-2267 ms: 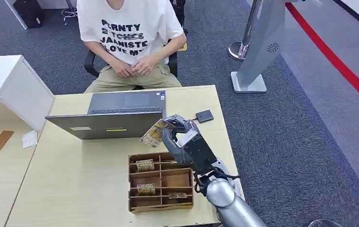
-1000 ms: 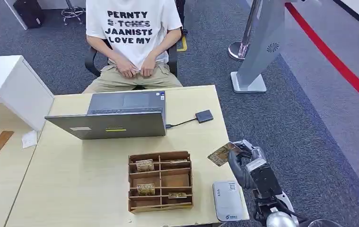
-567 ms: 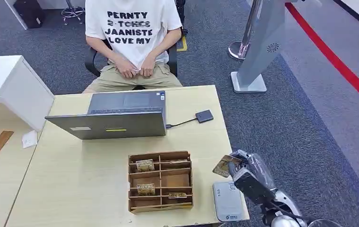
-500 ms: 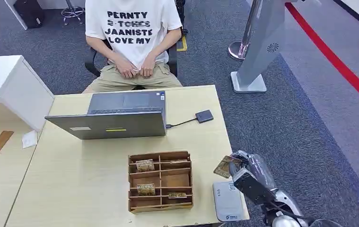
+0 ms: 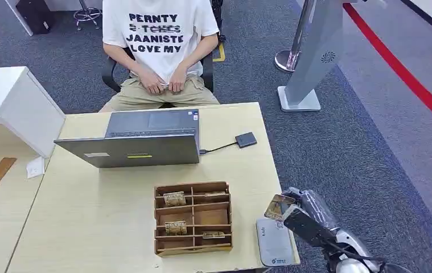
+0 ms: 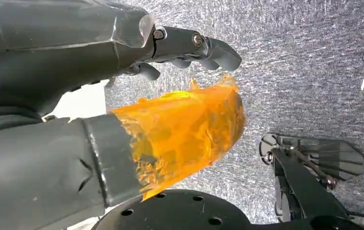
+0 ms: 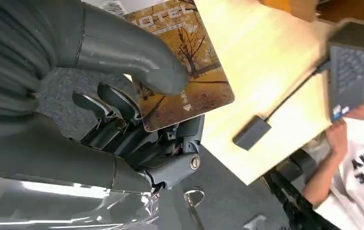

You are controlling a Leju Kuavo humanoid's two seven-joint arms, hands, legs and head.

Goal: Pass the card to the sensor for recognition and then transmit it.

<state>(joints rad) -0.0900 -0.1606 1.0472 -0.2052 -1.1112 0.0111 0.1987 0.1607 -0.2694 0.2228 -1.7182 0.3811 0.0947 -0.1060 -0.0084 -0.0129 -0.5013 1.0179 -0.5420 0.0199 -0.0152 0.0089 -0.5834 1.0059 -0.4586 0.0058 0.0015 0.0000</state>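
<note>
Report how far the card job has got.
Done: the right hand holds the autumn-print hotel card, lifted from the brown cardboard divider box. In hand: the card hangs just above the flat grey sensor pad, not touching. Left: the scan, then handing over to the seated person.

Office: laptop [image 5: 139, 138] desk [image 5: 88, 216], grey carpet [image 5: 361, 148].

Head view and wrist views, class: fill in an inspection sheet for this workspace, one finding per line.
Surface: pale wooden table.
Job's things: card pinched in right hand; grey sensor flat at the table's near corner.
Clutter: cardboard divider tray with more cards; open laptop.
Hands: left hand holds nothing, hanging over carpet.
Cables: black cable from laptop to small black box.
Surroundings: seated person; grey kiosk.
</note>
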